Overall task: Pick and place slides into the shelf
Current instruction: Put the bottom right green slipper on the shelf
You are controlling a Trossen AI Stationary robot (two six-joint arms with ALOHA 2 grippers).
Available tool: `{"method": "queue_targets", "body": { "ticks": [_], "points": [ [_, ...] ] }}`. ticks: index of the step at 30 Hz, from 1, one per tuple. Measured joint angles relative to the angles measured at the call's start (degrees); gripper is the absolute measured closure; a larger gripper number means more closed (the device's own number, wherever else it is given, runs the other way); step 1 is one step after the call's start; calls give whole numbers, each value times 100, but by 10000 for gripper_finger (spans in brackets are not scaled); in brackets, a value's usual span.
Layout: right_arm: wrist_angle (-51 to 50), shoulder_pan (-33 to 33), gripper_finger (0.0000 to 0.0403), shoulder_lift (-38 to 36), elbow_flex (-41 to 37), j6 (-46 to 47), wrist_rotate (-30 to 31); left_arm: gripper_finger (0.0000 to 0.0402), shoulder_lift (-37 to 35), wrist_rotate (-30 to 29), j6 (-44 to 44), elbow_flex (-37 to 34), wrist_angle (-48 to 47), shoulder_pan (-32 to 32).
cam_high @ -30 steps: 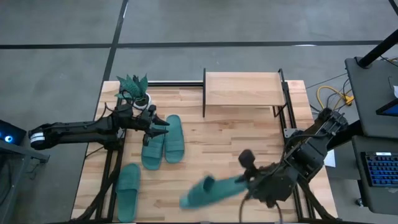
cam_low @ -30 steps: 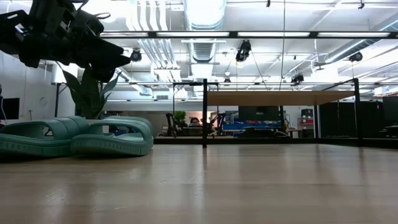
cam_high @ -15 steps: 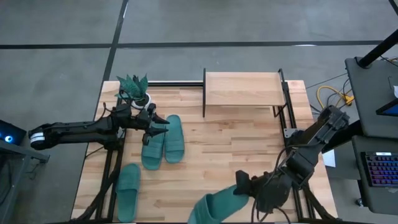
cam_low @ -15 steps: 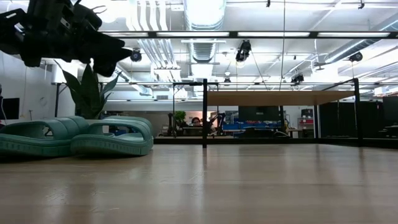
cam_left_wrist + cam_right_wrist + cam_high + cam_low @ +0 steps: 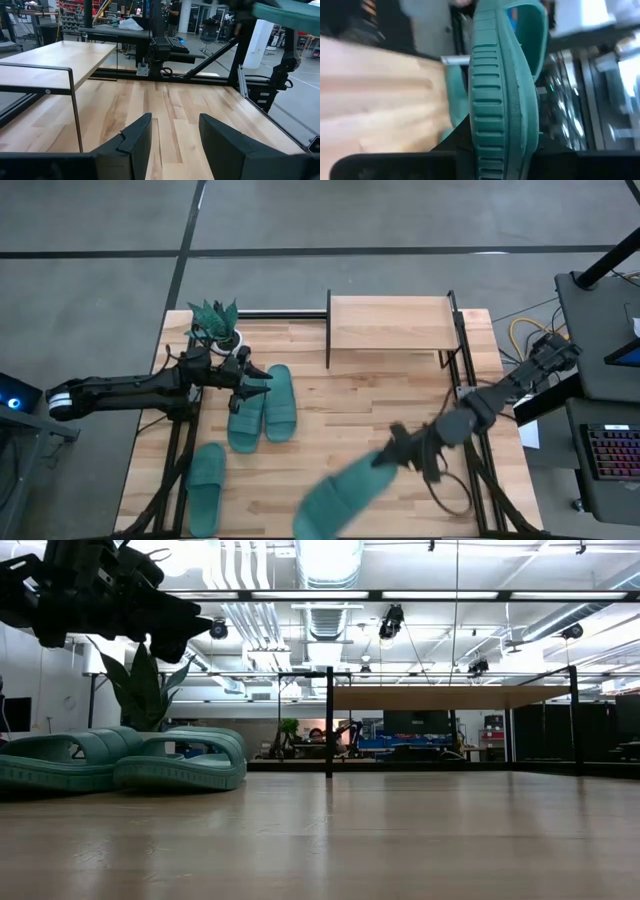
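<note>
Left of the shelf (image 5: 390,322), the left gripper (image 5: 262,380) still hovers with its fingers apart and empty over the paired teal slides (image 5: 262,409), unmoved, a third slide (image 5: 205,485) lying nearer the table's front. Right and forward of the shelf, the right gripper (image 5: 398,454) stays clenched on the fourth slide (image 5: 340,495). That arm has stretched out and swung the slide up from the front edge, so its carry toward the shelf seems underway.

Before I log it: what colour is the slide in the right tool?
Teal green slide, clearest in the right wrist view.

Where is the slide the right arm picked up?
High view: the slide hangs in the right claw over the table's near right part, short of the shelf.
</note>
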Motion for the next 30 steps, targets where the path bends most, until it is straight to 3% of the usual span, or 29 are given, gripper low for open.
{"method": "queue_targets", "body": {
  "ticks": [4, 6, 12, 17, 22, 26, 30],
  "points": [
    [317, -791, 344, -431, -300, 390, -6, 253, -1, 0, 0, 0, 3, 1],
    [672, -1129, 344, -514, -407, 699, 336, 253, 0, 1, 0, 3, 10, -1],
    [1193, -1445, 344, -299, -550, 929, 3389, 253, 0, 1, 0, -8, 65, 0],
    [1449, -1421, 344, 46, -558, 971, 5150, 253, 35, 0, -13, -24, 85, -2],
    [1457, -1444, 344, 527, -450, 982, 7643, 253, 35, 0, -20, -33, 93, 0],
    [1336, -1433, 344, 724, -341, 1553, 8082, 253, 51, 0, -17, -37, 143, -1],
    [1313, -1563, 344, 878, -349, 1667, 8119, 253, 75, 2, -14, -39, 216, -2]
  ]
}}
